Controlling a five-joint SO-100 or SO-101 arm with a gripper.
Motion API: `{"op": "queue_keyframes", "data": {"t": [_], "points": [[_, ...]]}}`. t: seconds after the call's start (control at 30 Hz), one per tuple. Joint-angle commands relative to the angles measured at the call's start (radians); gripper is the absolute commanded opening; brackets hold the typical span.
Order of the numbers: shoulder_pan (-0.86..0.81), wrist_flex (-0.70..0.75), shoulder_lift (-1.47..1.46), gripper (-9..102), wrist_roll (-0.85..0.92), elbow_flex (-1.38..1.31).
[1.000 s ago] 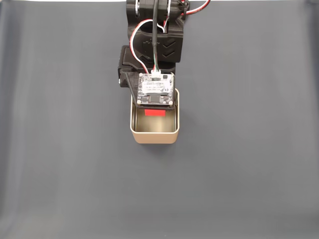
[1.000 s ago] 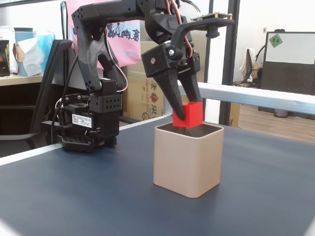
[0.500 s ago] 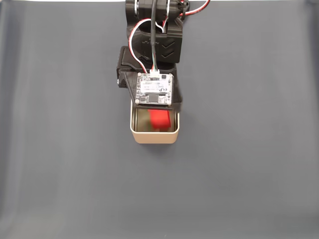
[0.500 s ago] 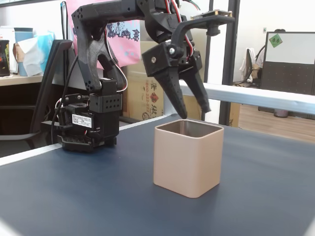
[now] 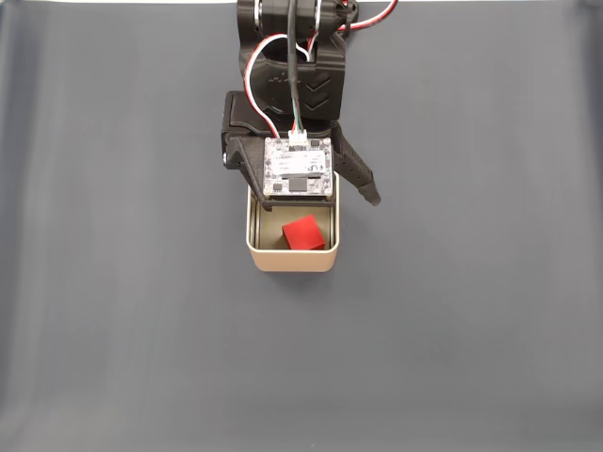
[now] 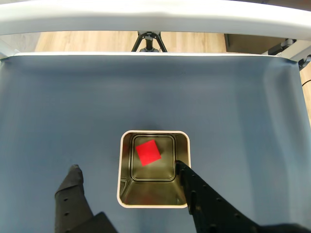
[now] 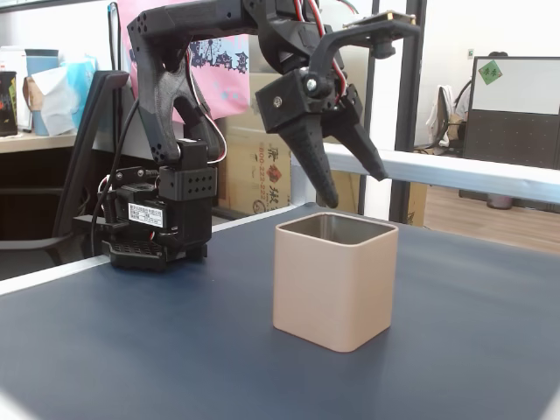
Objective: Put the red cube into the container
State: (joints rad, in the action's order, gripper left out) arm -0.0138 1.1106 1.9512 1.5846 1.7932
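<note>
The red cube point(image 5: 303, 233) lies loose on the shiny floor of the container point(image 5: 292, 262), a square pale gold tin with rounded corners. The wrist view looks straight down into the container point(image 6: 153, 132) and shows the red cube point(image 6: 148, 152) slightly turned, toward the far side. My gripper point(image 7: 355, 190) hangs open just above the container point(image 7: 332, 284), holding nothing. In the wrist view the gripper point(image 6: 126, 166) has one finger left of the tin and the other over its right wall. From the side, the tin's wall hides the cube.
The tin stands on a dark blue mat point(image 5: 471, 311) with free room on all sides. The arm's base point(image 7: 162, 219) sits behind it. A pale metal rail point(image 6: 155, 19) borders the far table edge, with office furniture beyond.
The gripper was shut on the red cube over the tin, then opened. The cube dropped to the tin's floor, and the gripper has risen a little and spread wider.
</note>
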Motion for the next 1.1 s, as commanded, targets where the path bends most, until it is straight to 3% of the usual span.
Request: {"op": "queue_keyframes", "data": {"t": [0.0,0.67,0.77,0.93,1.07], "points": [[0.003,-0.025,0.049,43,-0.012,-0.037],[-0.005,-0.054,0.061,40,-0.025,-0.017],[-0.009,-0.054,0.063,32,-0.032,-0.017],[-0.029,-0.057,0.072,2,-0.021,-0.017],[-0.063,-0.058,0.097,0,-0.021,-0.008]]}}
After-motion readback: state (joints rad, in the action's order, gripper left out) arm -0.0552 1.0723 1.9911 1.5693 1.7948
